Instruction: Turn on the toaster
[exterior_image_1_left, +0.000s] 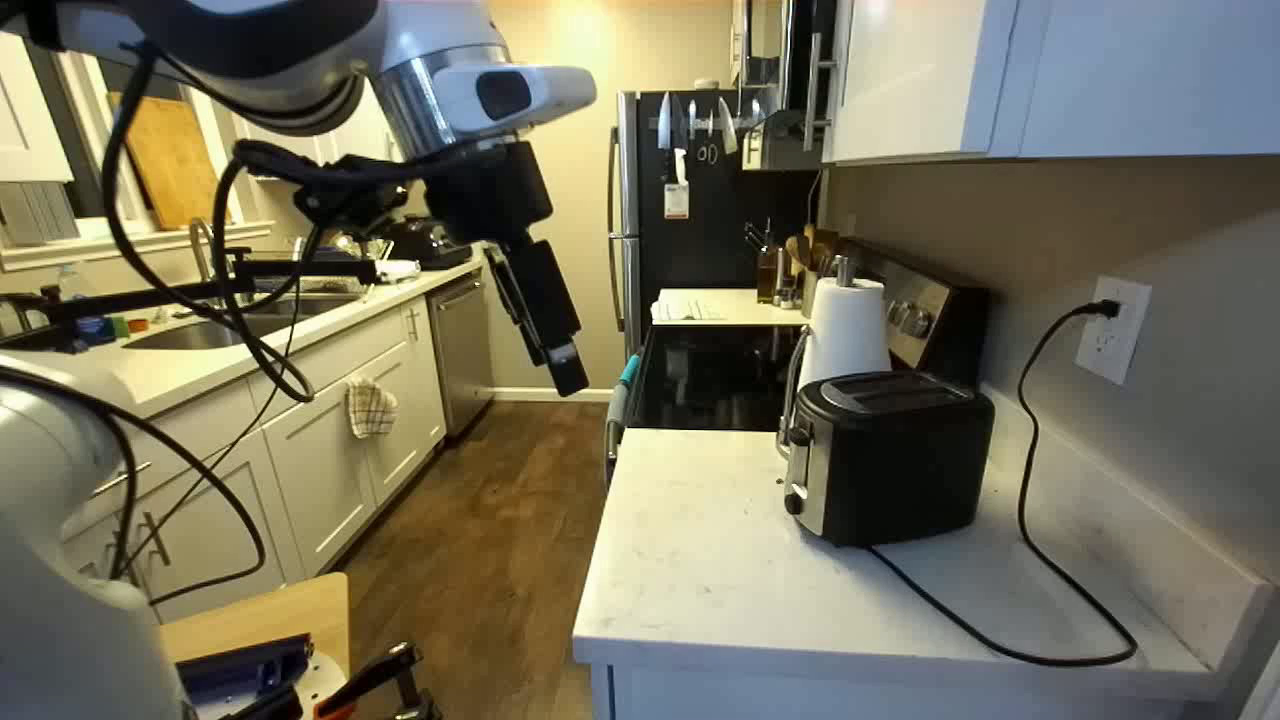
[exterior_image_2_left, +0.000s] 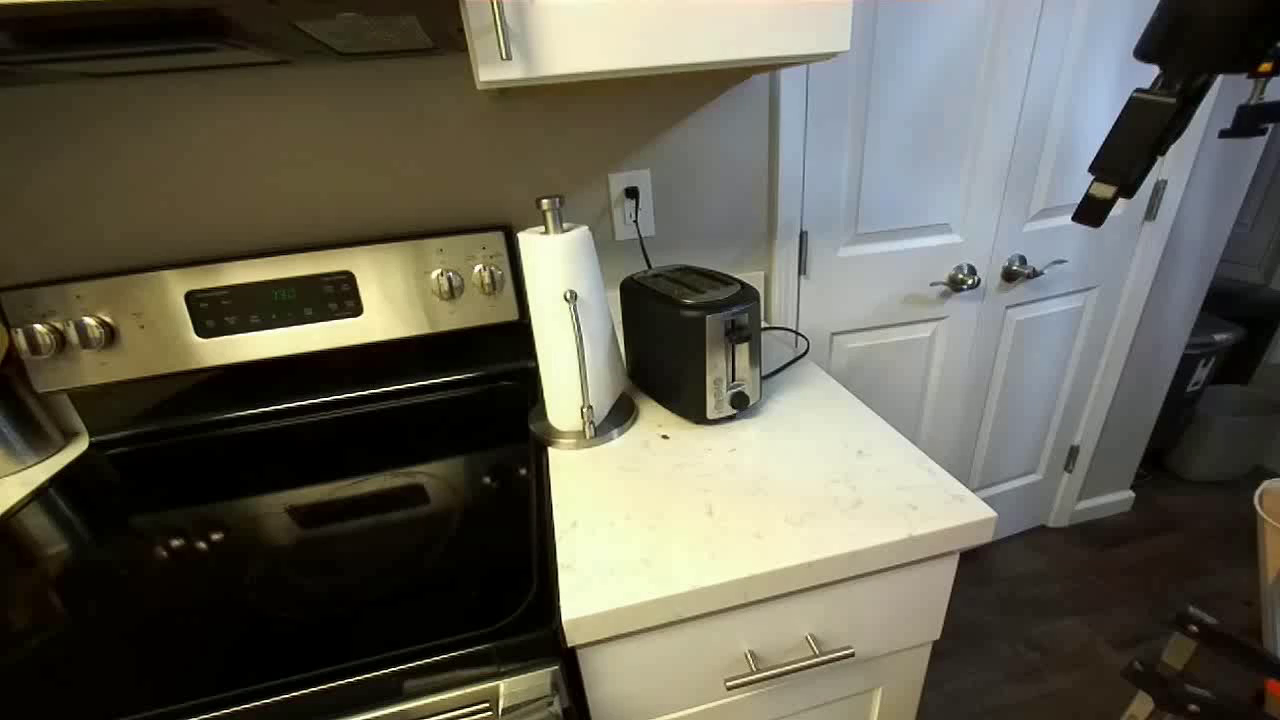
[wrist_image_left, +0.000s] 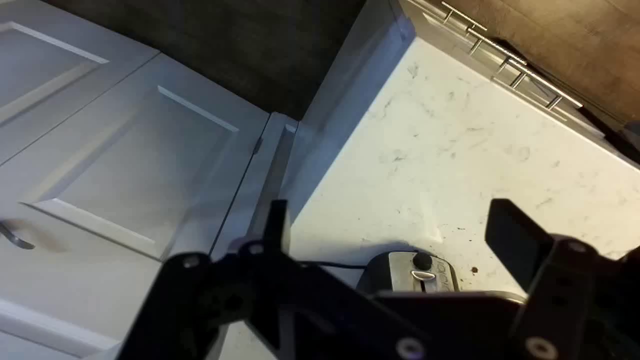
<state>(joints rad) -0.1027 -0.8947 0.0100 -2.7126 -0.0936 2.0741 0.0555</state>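
Note:
The black toaster (exterior_image_1_left: 900, 475) stands upright on the white counter, its silver end panel facing the aisle. It also shows in an exterior view (exterior_image_2_left: 672, 345) and in the wrist view (wrist_image_left: 400, 270), where my gripper hides its upper part. The panel's lever (exterior_image_2_left: 738, 330) is high in its slot, above a round black knob (exterior_image_2_left: 739, 400). The black cord (exterior_image_1_left: 1032, 480) runs to the wall outlet (exterior_image_1_left: 1112, 330) and is plugged in. My gripper (wrist_image_left: 389, 215) is open and empty in the wrist view. In both exterior views it (exterior_image_1_left: 566, 372) hangs in the air, apart from the toaster.
A paper towel roll (exterior_image_2_left: 570, 330) on a metal stand is close beside the toaster. The black stove (exterior_image_2_left: 330, 500) adjoins the counter (exterior_image_1_left: 700, 560). A white upper cabinet (exterior_image_1_left: 1100, 80) hangs above. White double doors (exterior_image_2_left: 910, 200) stand beyond the counter's end.

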